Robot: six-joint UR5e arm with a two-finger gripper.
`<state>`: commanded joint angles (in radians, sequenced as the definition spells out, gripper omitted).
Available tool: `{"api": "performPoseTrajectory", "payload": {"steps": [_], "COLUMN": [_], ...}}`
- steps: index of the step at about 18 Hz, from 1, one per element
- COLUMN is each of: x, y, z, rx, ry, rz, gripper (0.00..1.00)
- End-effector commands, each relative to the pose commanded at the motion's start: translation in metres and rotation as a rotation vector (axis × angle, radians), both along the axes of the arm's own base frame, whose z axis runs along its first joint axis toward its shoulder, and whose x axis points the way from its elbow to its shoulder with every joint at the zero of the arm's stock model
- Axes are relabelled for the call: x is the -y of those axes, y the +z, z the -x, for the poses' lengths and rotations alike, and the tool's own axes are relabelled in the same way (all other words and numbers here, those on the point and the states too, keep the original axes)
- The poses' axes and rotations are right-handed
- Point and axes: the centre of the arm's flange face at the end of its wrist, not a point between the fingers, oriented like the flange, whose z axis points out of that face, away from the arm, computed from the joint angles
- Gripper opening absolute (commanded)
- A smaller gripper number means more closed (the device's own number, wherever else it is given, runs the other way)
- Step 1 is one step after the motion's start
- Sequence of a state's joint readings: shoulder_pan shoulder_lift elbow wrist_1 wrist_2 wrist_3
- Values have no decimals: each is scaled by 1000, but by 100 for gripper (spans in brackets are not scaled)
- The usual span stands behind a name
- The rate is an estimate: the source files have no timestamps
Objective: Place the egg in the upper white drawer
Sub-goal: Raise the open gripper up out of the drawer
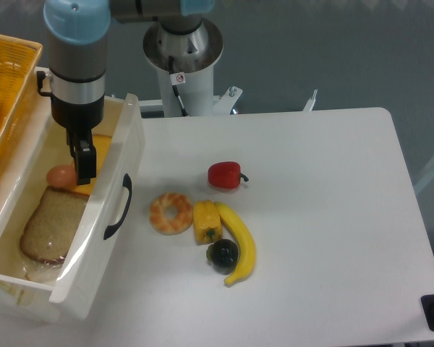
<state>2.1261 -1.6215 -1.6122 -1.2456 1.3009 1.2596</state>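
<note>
Camera view: pincer [84,168] hangs inside the upper white drawer [123,155], just right of the egg [61,176]. Fingers look bare, nothing between them; how wide they stand, cannot tell from this angle. Egg lies on the drawer floor by a bread slice [49,224] and something orange [99,155], apparently free of the pincer. Placement looks done; left is pulling the arm clear. On the worktop [333,217]: red pepper [225,175], doughnut [171,212], banana [241,246]. Orange basket [11,69] sits far left.
</note>
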Motion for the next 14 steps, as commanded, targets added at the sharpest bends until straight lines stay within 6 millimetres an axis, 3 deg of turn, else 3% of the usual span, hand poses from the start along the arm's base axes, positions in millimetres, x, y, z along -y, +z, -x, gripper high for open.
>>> {"api": "performPoseTrajectory", "payload": {"steps": [5, 9, 14], "x": [12, 20, 37], "y": [13, 21, 28], "z": [6, 25, 62], "rx": [20, 9, -50], "ry": [155, 216, 300], "rz": [0, -9, 11], "gripper": [100, 100, 100]}}
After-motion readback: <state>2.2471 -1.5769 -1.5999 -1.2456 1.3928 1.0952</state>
